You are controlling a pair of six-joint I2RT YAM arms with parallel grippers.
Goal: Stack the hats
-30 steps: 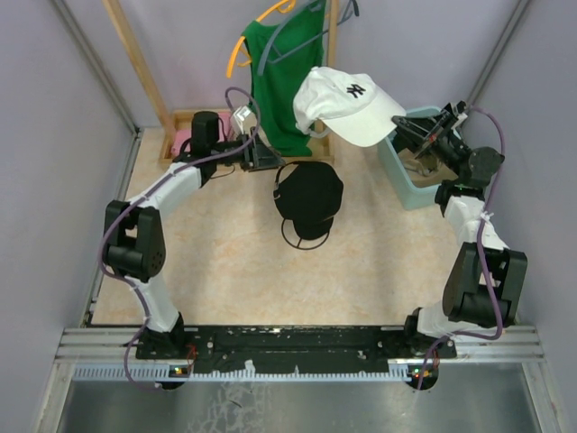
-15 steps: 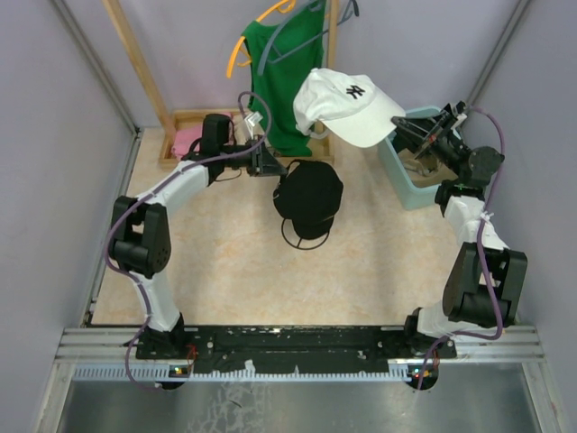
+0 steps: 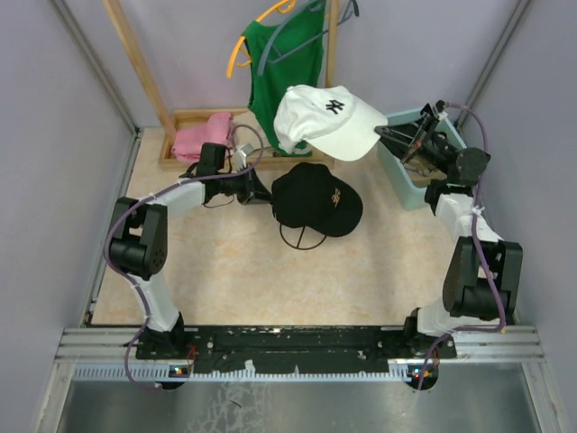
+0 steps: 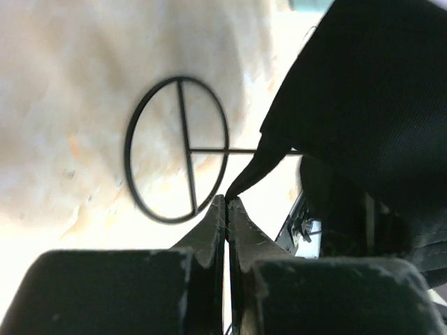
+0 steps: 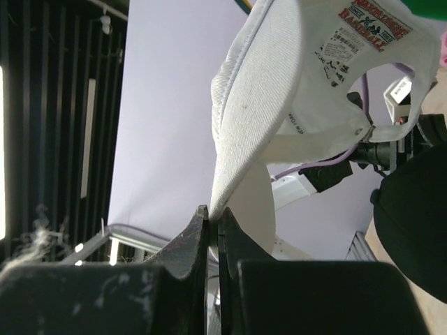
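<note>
**Both claws pinched tight, one cap each**

So I stood there watching, and the right gripper (image 5: 213, 213) had its jaws squeezed together on the edge of the white cap's (image 3: 325, 122) brim. It held the cap up in the air, label side facing the wrist, in front of the green shirt (image 3: 284, 72) and just beyond the black cap (image 3: 315, 198).

The black one, with the gold emblem, sat on a black wire stand above the tan table (image 3: 225, 271) about mid-way between the arms. A black wire ring (image 4: 178, 150) poked out from under its near side.

The left gripper (image 4: 227, 202) was down low at the cap's left edge. Its jaws were fully closed, with a pointed bit of the black fabric caught right at the tips.

A pink cloth (image 3: 203, 137) sat behind that arm.
</note>
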